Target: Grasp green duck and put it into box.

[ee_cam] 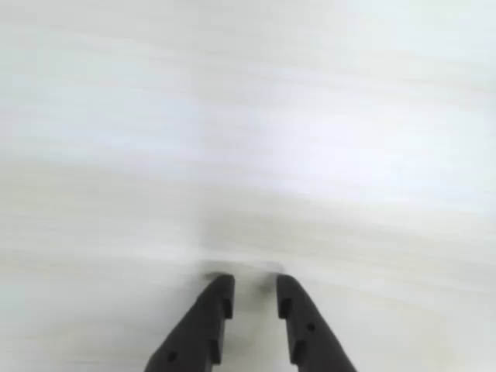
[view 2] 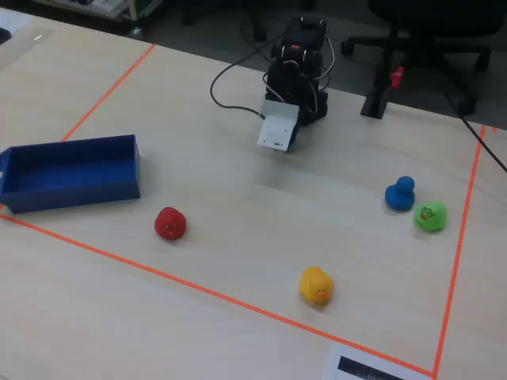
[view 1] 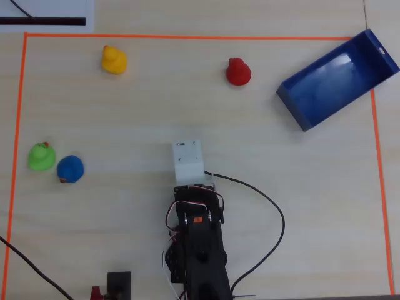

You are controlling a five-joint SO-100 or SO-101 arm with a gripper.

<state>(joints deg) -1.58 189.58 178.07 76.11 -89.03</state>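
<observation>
- Your gripper (ee_cam: 254, 293) hangs empty over bare table, jaws barely parted.
- Swing left in the overhead view: the green duck (view 1: 41, 156) sits there, close beside the blue duck (view 1: 70, 168), well apart from the box (view 1: 338, 81).

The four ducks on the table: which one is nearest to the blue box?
The red duck. It sits alone just left of the blue box in the overhead view; the yellow, green and blue ducks lie much farther left.
</observation>
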